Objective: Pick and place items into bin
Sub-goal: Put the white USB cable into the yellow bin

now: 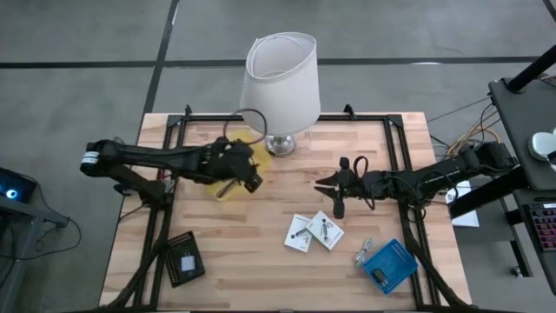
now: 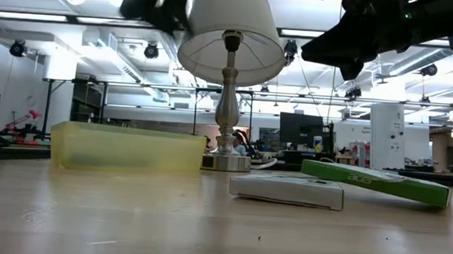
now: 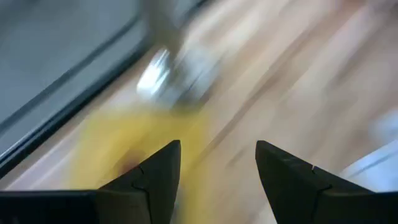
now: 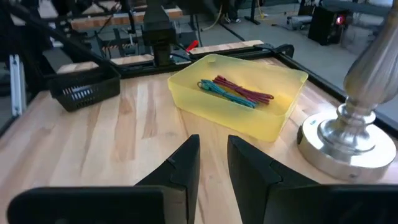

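Claws first, seen from above: my left claw [image 1: 246, 178] hangs over the near right corner of the yellow bin [image 1: 233, 168], which sits on the tabletop [image 1: 261, 252] just left of the lamp [image 1: 281, 83]. My right claw [image 1: 334, 185] hovers right of centre, above bare wood, well apart from the bin. Two white printed cards [image 1: 314, 231] lie side by side just nearer than it, and a blue box [image 1: 388, 264] lies near the right edge. A black basket [image 1: 184, 258] sits at the near left.

From tabletop height, the bin [image 2: 127, 148] stands left of the lamp's stem [image 2: 228, 103], with a white card box [image 2: 287, 190] and a green box [image 2: 377, 183] to the right; both arms hang dark overhead.

My left wrist view is smeared, yet my left fingers [image 3: 155, 174] stand apart with nothing between them, yellow beneath.

My right wrist view shows my right fingers [image 4: 180, 168] nearly together, only a narrow gap, gripping nothing. Beyond them the bin [image 4: 273, 121] holds magenta and teal strands [image 4: 224, 93], with the lamp's base [image 4: 345, 140] beside it.
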You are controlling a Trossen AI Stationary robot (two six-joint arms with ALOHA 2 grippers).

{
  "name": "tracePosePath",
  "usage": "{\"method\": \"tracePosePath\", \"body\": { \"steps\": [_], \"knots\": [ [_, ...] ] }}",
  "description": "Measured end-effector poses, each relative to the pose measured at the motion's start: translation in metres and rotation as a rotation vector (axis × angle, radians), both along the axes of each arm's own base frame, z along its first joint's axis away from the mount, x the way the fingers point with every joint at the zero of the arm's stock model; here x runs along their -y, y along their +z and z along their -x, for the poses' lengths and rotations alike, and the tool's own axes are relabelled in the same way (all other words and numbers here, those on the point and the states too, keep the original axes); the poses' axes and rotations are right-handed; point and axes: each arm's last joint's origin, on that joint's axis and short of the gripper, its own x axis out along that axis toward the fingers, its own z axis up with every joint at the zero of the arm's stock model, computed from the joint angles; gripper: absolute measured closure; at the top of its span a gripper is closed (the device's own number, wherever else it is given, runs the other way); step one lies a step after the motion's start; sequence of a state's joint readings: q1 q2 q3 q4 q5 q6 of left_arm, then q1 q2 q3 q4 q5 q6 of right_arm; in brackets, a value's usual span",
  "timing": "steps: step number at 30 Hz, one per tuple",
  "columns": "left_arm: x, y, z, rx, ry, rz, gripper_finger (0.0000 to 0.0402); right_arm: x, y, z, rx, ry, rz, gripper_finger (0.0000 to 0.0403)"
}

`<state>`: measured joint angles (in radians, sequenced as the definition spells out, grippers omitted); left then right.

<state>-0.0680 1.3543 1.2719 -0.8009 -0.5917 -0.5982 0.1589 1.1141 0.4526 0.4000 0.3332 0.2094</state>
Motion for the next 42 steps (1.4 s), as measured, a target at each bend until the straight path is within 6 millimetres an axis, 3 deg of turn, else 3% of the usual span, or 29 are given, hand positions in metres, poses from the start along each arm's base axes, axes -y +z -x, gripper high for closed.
{"method": "tracePosePath", "body": {
  "steps": [4, 10, 14, 22, 28, 33, 42],
  "knots": [
    [0.008, 0.034, 0.004, 0.310, -0.116, -0.036, 0.0222, -0.001, 0.002, -0.001, 0.012, 0.002, -0.040, 0.0317],
    [0.009, 0.053, 0.017, 0.407, -0.161, -0.076, 0.0227, -0.011, 0.010, -0.004, -0.041, 0.318, -0.122, 0.0298],
    [0.008, 0.054, 0.020, 0.407, -0.166, -0.083, 0.0227, -0.017, 0.010, 0.000, -0.319, 0.516, -0.102, 0.0280],
    [0.009, 0.055, 0.021, 0.372, -0.207, -0.132, 0.0227, -0.015, 0.021, 0.027, -0.800, 0.668, 0.039, 0.0248],
    [0.009, 0.052, 0.022, 0.323, -0.233, -0.162, 0.0227, -0.029, 0.012, 0.042, -0.913, 0.806, -0.045, 0.0223],
    [0.009, 0.049, 0.023, 0.279, -0.238, -0.162, 0.0227, -0.046, 0.007, 0.049, -0.918, 0.890, -0.002, 0.0209],
    [0.009, 0.048, 0.023, 0.268, -0.240, -0.166, 0.0227, -0.066, -0.029, 0.038, -1.122, 0.923, 0.016, 0.0211]
  ]
}}
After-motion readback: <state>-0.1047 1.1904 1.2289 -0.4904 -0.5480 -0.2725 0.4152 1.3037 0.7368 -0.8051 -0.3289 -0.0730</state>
